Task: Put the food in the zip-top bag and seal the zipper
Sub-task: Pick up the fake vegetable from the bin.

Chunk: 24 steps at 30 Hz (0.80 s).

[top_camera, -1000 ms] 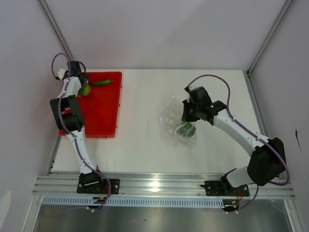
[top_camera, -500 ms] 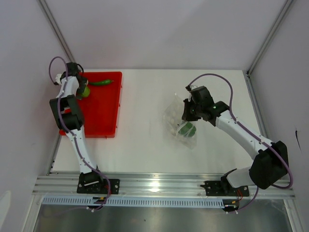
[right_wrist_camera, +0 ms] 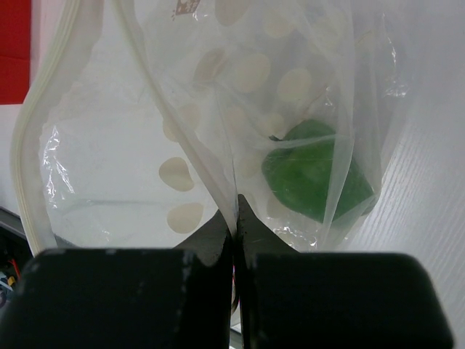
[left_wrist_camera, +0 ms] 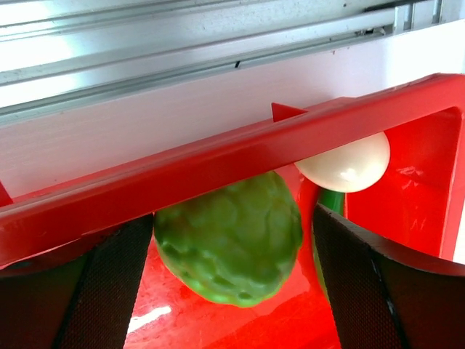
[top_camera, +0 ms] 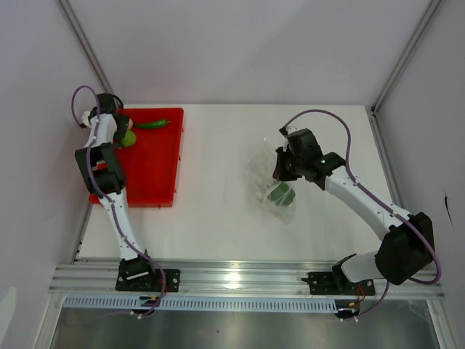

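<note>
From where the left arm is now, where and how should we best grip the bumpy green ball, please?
Grip the bumpy green ball across its widest middle, coming straight in with the left pincer, whose open fingers straddle it. Its round sides could slip off-centre; the white ball crowds one side.

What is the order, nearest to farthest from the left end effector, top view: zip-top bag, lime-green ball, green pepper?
1. lime-green ball, far-left corner of the red tray
2. green pepper, tray's far edge
3. zip-top bag, far to the right
</note>
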Each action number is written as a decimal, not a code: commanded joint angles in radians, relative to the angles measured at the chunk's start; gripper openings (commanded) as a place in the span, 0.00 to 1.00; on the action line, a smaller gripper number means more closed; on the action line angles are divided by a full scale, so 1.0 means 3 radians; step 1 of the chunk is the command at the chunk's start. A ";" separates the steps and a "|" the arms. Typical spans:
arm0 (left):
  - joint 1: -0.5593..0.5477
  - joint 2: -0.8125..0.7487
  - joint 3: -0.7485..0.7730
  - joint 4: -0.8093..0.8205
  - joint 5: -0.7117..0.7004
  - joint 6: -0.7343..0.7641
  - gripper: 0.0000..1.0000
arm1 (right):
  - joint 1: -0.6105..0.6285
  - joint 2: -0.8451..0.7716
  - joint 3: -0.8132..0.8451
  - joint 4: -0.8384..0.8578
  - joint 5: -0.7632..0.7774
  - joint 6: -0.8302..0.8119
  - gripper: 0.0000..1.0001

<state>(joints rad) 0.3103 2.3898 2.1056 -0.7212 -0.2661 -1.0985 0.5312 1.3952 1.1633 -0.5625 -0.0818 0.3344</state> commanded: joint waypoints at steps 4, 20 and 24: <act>0.0019 -0.0183 -0.0310 0.0200 0.0181 -0.0020 0.89 | -0.0017 -0.0095 0.0044 0.0111 -0.0044 -0.0046 0.00; -0.0058 -0.0459 -0.0713 0.0486 0.0028 0.0077 0.37 | -0.0017 -0.0202 0.0024 0.0044 -0.0034 -0.0025 0.00; -0.0099 -0.0699 -0.1041 0.0685 0.0007 0.0067 0.26 | -0.0017 -0.0207 0.0024 0.0039 -0.0054 -0.0015 0.00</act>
<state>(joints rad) 0.2962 2.2765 1.8427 -0.5617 -0.2375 -1.0904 0.5297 1.3647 1.1633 -0.5636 -0.0883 0.3351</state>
